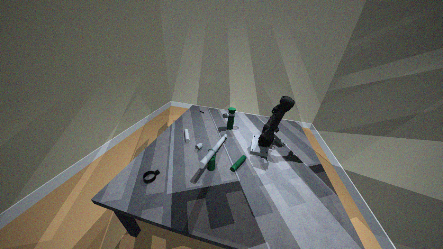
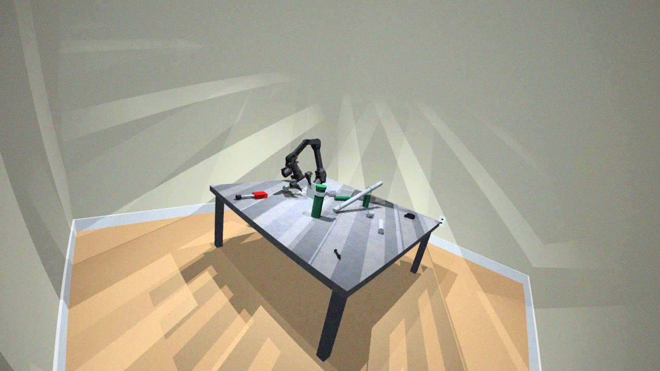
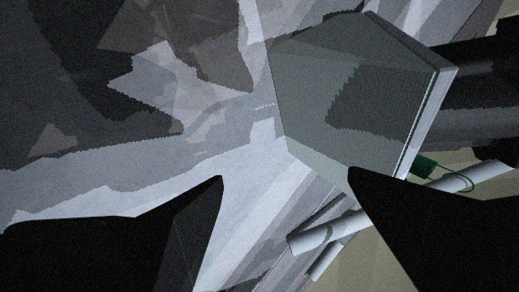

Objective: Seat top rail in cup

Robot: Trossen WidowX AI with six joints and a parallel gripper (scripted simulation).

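The white rail (image 1: 216, 148) (image 2: 357, 198) (image 3: 310, 240) passes through the loop cap (image 3: 473, 185) on the short green post (image 1: 211, 164) (image 2: 366, 201). It slopes, with its cut end low by the big green post (image 1: 230, 123) (image 2: 316, 207), outside the cup. Whether that end touches the table is unclear. The grey rail-end cup (image 1: 225, 115) (image 2: 331, 194) hangs on the brace band (image 2: 319, 194), just under the post cap. My gripper (image 2: 303, 184) (image 3: 284, 177) is open and empty, away from the rail and near my base; the arm mostly hides it in the top view.
A green rod (image 1: 238, 163) (image 2: 342, 198) lies near my base plate (image 1: 255, 148). A white tube (image 1: 186, 135) (image 2: 380, 226), a small white fitting (image 1: 198, 146) (image 2: 369, 214), a black ring clamp (image 2: 409, 216), a black bolt (image 1: 201, 111) (image 2: 337, 254) and a red tool (image 2: 259, 195) lie about.
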